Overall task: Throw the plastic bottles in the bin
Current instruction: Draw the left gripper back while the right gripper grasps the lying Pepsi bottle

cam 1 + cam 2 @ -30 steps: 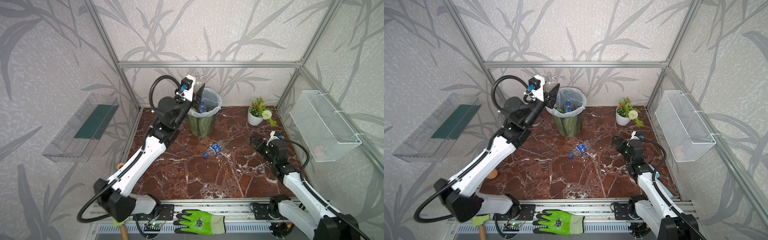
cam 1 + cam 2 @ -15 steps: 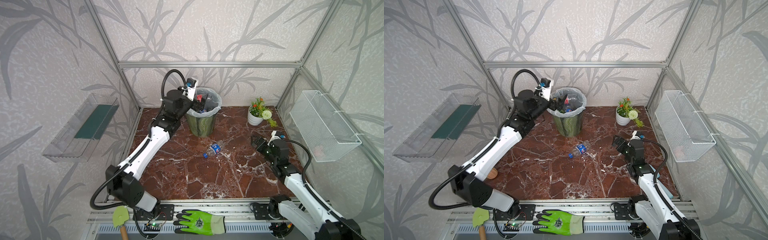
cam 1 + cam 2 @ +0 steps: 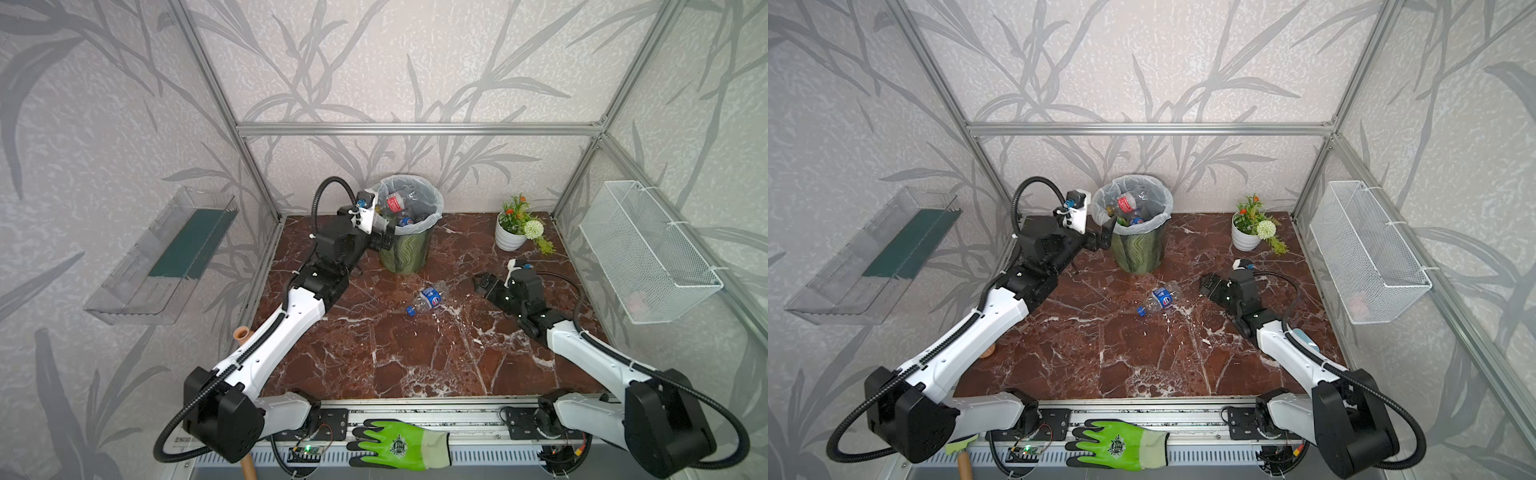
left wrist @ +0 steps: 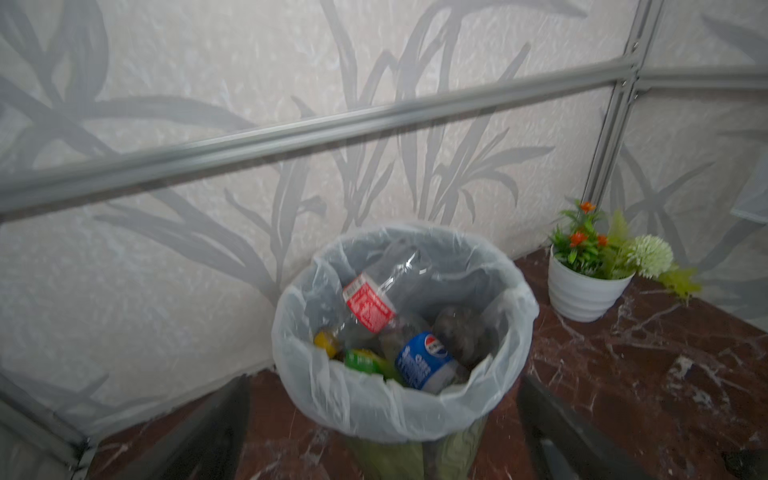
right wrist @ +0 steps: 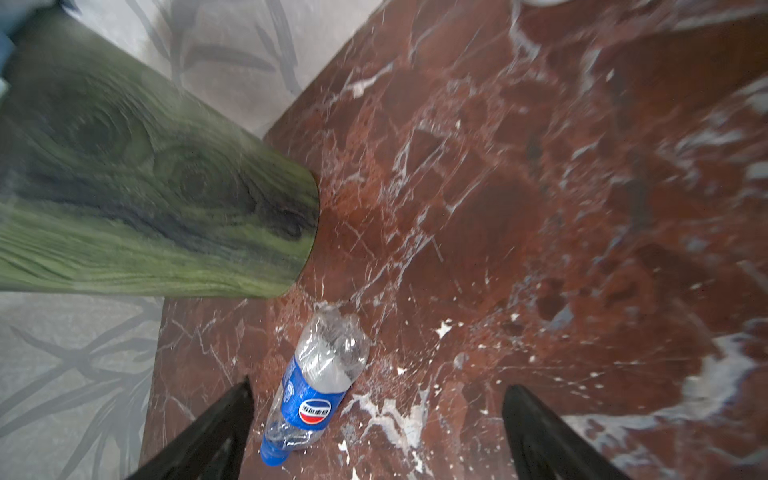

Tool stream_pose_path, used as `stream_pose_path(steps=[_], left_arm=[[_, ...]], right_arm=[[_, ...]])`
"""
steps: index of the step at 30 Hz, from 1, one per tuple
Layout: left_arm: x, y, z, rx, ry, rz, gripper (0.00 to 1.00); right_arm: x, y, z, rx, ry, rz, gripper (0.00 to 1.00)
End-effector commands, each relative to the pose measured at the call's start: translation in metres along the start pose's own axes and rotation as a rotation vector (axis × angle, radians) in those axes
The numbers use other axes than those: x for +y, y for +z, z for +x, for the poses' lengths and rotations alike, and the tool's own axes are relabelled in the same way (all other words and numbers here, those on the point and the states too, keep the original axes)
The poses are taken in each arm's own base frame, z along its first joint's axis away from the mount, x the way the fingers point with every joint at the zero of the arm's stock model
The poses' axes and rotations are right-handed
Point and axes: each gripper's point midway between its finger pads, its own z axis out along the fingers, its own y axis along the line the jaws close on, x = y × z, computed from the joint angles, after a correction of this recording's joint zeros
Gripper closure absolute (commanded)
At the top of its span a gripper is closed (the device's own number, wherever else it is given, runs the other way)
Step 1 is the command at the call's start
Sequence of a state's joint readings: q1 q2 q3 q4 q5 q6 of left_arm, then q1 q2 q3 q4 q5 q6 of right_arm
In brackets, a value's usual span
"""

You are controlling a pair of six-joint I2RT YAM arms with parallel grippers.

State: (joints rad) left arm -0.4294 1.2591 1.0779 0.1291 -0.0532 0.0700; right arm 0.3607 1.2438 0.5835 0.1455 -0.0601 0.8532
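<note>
1. Green wavy stripes and a translucent white liner were seen on the bin (image 3: 402,249), which was stood upright toward the back of the red-brown marble tabletop (image 3: 415,357).
2. Several plastic bottles were seen lying inside it in the left wrist view: a red-labelled bottle (image 4: 368,305) uppermost, a blue-labelled bottle (image 4: 422,361) below it, and a green-wrapped bottle (image 4: 365,360) partly hidden.
3. One clear bottle with a blue label (image 3: 428,298) was left lying on its side on the marble, in front of the bin and apart from it, with its blue cap turned toward the front edge.
4. The left gripper (image 3: 385,237) was held close by the left side of the bin's rim, its jaws spread wide with nothing between them; whether the liner was touched could not be told.
5. The right gripper (image 5: 378,384) was held low to the right of the lying bottle, near it, with its jaws spread wide and nothing grasped.
6. A white ribbed flowerpot (image 3: 509,239) was stood to the right of the bin, well apart from it.
</note>
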Motion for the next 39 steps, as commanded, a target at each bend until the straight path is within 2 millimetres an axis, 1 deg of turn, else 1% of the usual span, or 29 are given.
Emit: stream_pose_path(steps=[1,4,6,7,10,12,13,15,18,21,22,27,33,35,39], left_arm=[[0.035,-0.027,0.001,-0.026,-0.11,-0.175,0.01],[0.046,-0.042,0.03,0.013,-0.133,-0.237,0.01],[0.053,-0.052,0.051,0.047,-0.159,-0.283,0.01],[0.059,-0.058,0.063,0.067,-0.179,-0.317,0.01],[0.071,-0.074,0.098,0.125,-0.232,-0.387,0.01],[0.077,-0.084,0.118,0.159,-0.264,-0.429,0.01],[0.08,-0.09,0.126,0.167,-0.283,-0.453,0.01],[0.085,-0.099,0.136,0.172,-0.312,-0.483,0.01],[0.09,-0.108,0.144,0.163,-0.338,-0.511,0.01],[0.093,-0.112,0.147,0.163,-0.349,-0.528,0.01],[0.094,-0.112,0.149,0.167,-0.349,-0.529,0.01],[0.093,-0.111,0.151,0.183,-0.351,-0.529,0.01],[0.093,-0.111,0.153,0.187,-0.35,-0.522,0.01],[0.093,-0.111,0.152,0.185,-0.347,-0.521,0.01],[0.094,-0.112,0.152,0.187,-0.34,-0.523,0.01]], right_arm=[[0.025,0.021,0.016,0.04,0.038,-0.038,0.06],[0.038,0.041,0.036,0.096,0.036,-0.043,0.06],[0.043,0.052,0.045,0.126,0.041,-0.036,0.06],[0.042,0.058,0.05,0.15,0.046,-0.024,0.06],[0.043,0.069,0.059,0.181,0.049,0.005,0.06],[0.045,0.073,0.063,0.189,0.047,0.015,0.06],[0.045,0.075,0.065,0.195,0.048,0.021,0.06],[0.044,0.079,0.068,0.207,0.052,0.033,0.06],[0.045,0.084,0.074,0.222,0.048,0.048,0.06],[0.052,0.087,0.077,0.235,0.034,0.045,0.06],[0.047,0.093,0.084,0.256,0.031,0.066,0.06],[0.045,0.099,0.093,0.294,0.001,0.119,0.07],[0.037,0.109,0.095,0.311,-0.013,0.204,0.07],[0.035,0.113,0.095,0.33,-0.095,0.218,0.11],[0.024,0.117,0.097,0.368,-0.109,0.321,0.11]])
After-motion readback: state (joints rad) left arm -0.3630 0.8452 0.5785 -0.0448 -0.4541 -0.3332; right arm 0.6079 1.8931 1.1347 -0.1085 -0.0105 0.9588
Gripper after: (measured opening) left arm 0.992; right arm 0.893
